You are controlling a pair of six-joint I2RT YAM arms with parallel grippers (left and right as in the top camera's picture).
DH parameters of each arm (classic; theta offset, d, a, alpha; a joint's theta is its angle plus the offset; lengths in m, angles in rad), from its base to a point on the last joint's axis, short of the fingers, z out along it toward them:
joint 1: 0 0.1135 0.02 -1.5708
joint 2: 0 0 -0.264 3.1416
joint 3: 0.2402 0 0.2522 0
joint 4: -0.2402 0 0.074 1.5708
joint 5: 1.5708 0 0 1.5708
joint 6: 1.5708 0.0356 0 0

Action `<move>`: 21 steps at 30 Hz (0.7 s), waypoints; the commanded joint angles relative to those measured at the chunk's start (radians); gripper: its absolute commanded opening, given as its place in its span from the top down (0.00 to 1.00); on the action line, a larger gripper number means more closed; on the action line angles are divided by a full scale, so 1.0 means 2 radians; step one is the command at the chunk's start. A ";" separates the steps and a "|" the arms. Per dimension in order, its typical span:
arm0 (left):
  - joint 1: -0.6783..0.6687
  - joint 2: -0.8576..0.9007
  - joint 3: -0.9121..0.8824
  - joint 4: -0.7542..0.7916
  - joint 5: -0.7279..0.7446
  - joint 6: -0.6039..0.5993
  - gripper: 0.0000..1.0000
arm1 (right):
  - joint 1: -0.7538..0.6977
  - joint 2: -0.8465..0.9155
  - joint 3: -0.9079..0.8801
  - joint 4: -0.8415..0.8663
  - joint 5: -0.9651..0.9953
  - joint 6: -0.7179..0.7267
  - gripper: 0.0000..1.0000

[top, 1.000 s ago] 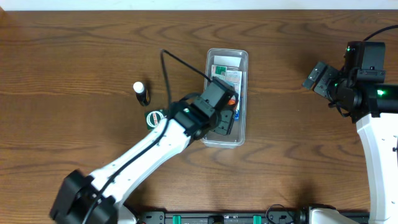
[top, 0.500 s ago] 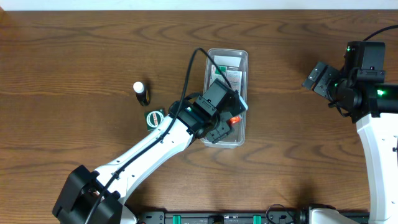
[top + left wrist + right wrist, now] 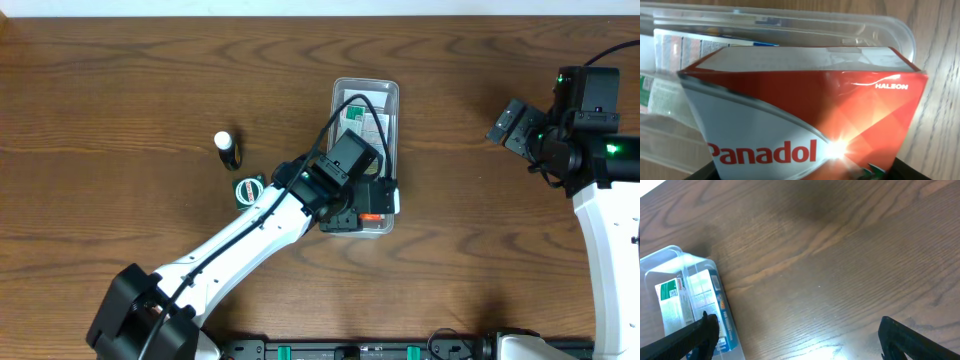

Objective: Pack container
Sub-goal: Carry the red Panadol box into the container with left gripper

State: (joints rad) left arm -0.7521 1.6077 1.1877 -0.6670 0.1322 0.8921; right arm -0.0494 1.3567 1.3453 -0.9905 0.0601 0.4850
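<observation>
imo the tub (image 3: 391,92) looks light, flexy and slidey, so pinch its rim; left gripper (image 3: 366,206) is clamped on the Panadol box (image 3: 805,100), right gripper (image 3: 799,341) is wide open, empty.

The left gripper (image 3: 372,205) holds a red and white box (image 3: 388,200) over the near end of the clear container (image 3: 365,83). Other boxes (image 3: 362,115) lie inside it. A small bottle (image 3: 227,148) with a white cap and a square green box with a white ring on it sit on the brown table (image 3: 120,90) to the left. The right gripper (image 3: 508,124) is well apart, over bare wood.
</observation>
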 commanded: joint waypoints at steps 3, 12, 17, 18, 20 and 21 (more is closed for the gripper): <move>0.000 0.030 0.005 -0.001 0.007 0.038 0.26 | -0.001 0.002 0.002 0.000 0.002 -0.008 0.01; 0.000 0.030 0.008 0.018 0.003 0.031 0.18 | -0.001 0.002 0.002 -0.001 0.002 -0.008 0.01; 0.000 0.025 0.028 0.020 -0.024 -0.028 0.14 | -0.001 0.002 0.002 -0.001 0.002 -0.008 0.01; 0.000 0.022 0.032 0.020 -0.028 -0.045 0.14 | -0.001 0.002 0.002 0.000 0.002 -0.008 0.01; 0.000 0.008 0.043 0.020 -0.037 -0.098 0.14 | -0.001 0.002 0.002 -0.001 0.002 -0.008 0.01; 0.001 -0.003 0.048 0.020 -0.038 -0.130 0.14 | -0.001 0.002 0.002 -0.001 0.002 -0.008 0.01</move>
State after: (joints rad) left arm -0.7521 1.6665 1.2232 -0.6285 0.0906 0.8101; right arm -0.0494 1.3567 1.3453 -0.9909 0.0601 0.4850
